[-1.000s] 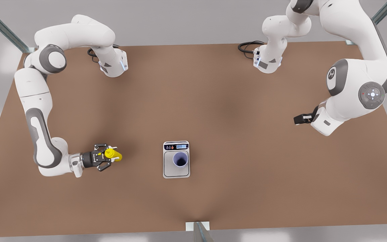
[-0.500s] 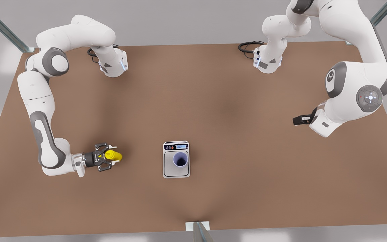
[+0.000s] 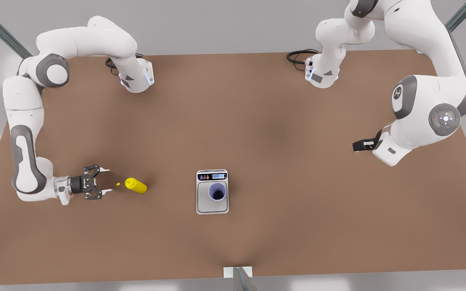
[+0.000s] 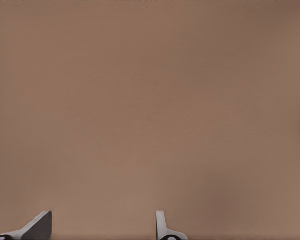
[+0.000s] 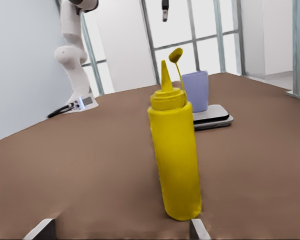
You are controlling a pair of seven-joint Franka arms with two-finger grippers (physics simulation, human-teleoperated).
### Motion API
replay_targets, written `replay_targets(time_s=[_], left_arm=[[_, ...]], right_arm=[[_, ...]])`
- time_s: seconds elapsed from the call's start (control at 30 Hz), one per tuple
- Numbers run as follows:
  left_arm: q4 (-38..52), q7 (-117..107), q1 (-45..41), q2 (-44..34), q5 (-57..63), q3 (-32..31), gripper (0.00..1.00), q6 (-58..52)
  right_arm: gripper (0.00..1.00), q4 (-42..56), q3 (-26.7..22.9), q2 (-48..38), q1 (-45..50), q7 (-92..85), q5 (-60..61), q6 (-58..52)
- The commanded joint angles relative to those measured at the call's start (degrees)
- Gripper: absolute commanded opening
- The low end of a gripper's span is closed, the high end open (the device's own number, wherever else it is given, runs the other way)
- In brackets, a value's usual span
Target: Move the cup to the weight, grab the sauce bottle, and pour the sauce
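Observation:
The yellow sauce bottle (image 3: 136,186) stands upright on the brown table, left of centre in the front view. My right gripper (image 3: 105,183) is open, a short way off it toward the front view's left, with nothing between its fingers. In the right wrist view the sauce bottle (image 5: 174,155) stands close ahead of the right gripper (image 5: 120,232). The lavender cup (image 3: 217,191) sits on the weight (image 3: 212,207) at table centre, seen beyond the bottle as cup (image 5: 196,90) and weight (image 5: 216,118). My left gripper (image 4: 102,231) waits open over bare table at the front view's right.
Both arm bases (image 3: 136,79) (image 3: 322,74) stand at the table's far edge with a black cable (image 3: 297,54) beside the one at the front view's right. The left arm's wrist (image 3: 390,145) hangs above the table's right side in the front view.
The right gripper, which was around the sauce bottle, has pulled back toward the front view's left and stands apart from it. The bottle stayed in place. The left arm barely moved.

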Motion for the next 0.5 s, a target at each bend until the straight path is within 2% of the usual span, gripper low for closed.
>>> replay_targets(time_s=[0.0,0.03,0.1,0.13,0.2,0.27,0.3,0.33,0.37,0.4,0.47], left_arm=[[0.0,0.0,0.0,0.0,0.0,0.0,1.0,0.0],[0.0,0.0,0.0,0.0,0.1,0.0,1.0,0.0],[0.0,0.0,0.0,0.0,0.1,0.0,1.0,0.0],[0.0,0.0,0.0,0.0,0.1,0.0,1.0,0.0],[0.0,0.0,0.0,0.0,0.1,0.0,1.0,0.0],[0.0,0.0,0.0,0.0,0.1,0.0,1.0,0.0],[0.0,0.0,0.0,0.0,0.1,0.0,1.0,0.0],[0.0,0.0,0.0,0.0,0.1,0.0,1.0,0.0],[0.0,0.0,0.0,0.0,0.1,0.0,1.0,0.0],[0.0,0.0,0.0,0.0,0.1,0.0,1.0,0.1],[0.0,0.0,0.0,0.0,0.1,0.0,1.0,0.1]], right_arm=[[1.0,3.1,0.0,-2.5,-1.3,4.6,-1.7,-3.5],[1.0,10.7,0.6,-7.4,-1.1,17.9,-5.5,-11.2],[1.0,19.3,5.4,-12.7,4.2,39.2,-10.7,-15.0],[1.0,19.3,5.6,-18.5,9.3,48.9,-15.0,-14.9],[1.0,19.4,5.4,-23.1,17.7,61.4,-21.8,-12.0],[1.0,17.9,4.2,-28.3,27.9,78.0,-33.4,-6.4],[1.0,11.6,-2.1,-32.5,33.0,91.6,-34.9,-0.9],[1.0,3.4,-4.5,-37.6,33.5,106.4,-34.9,4.3],[1.0,-4.2,-5.2,-43.4,33.0,123.8,-34.8,5.0],[1.0,-7.9,-5.3,-47.0,32.6,130.0,-34.6,6.7],[1.0,-4.6,-5.0,-46.4,30.1,129.7,-33.6,5.6]])
